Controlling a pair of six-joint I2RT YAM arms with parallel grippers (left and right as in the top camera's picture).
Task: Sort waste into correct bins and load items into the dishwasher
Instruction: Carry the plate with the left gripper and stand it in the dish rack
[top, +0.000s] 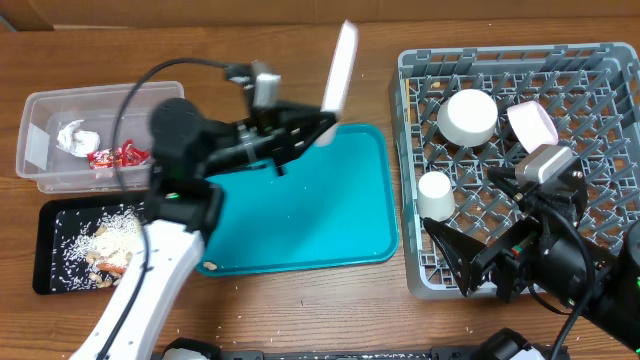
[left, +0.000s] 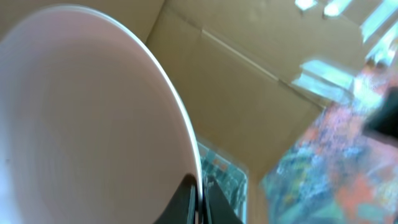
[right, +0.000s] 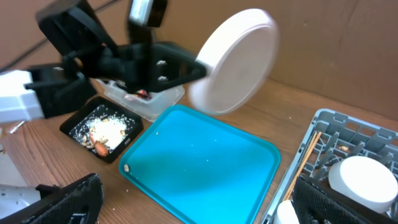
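Left hand (top: 328, 118) is clamped shut on the lower rim of the white plate (top: 340, 62), which hangs lifted above the far edge of the teal tray (top: 300, 210). In the left wrist view the fingers (left: 186, 202) meet the rim with no visible gap. It looks like an edge-only pinch, so slip is my worry.

The plate stands on edge, close to upright. From overhead it reads edge-on, with its long line running roughly near-to-far. The right wrist view shows a broad face turned toward the rack side.

Key relation: the dish rack (top: 410, 160) lies to the hand's right, just past the teal tray's right edge and a short gap from the plate. I'd expect a sideways carry to the right, then down between pegs. The plate is already roughly in the on-edge attitude a slot wants.

Rack load:
- One bowl (top: 470, 115) sits toward the far side, with a second bowl (top: 532, 125) just beside it.
- The cup (top: 435, 195) is by the left wall.
- The chopsticks (right: 305, 165) lie along that wall.
- The far-left corner looks free.

Right hand (top: 472, 262) hovers over the rack's near-left corner, spread wide and holding nothing. It is nearer the rack, but the left hand has the plate, so the carry is the left arm's job. The right hand sits close to the likely entry path, so a clash is possible.
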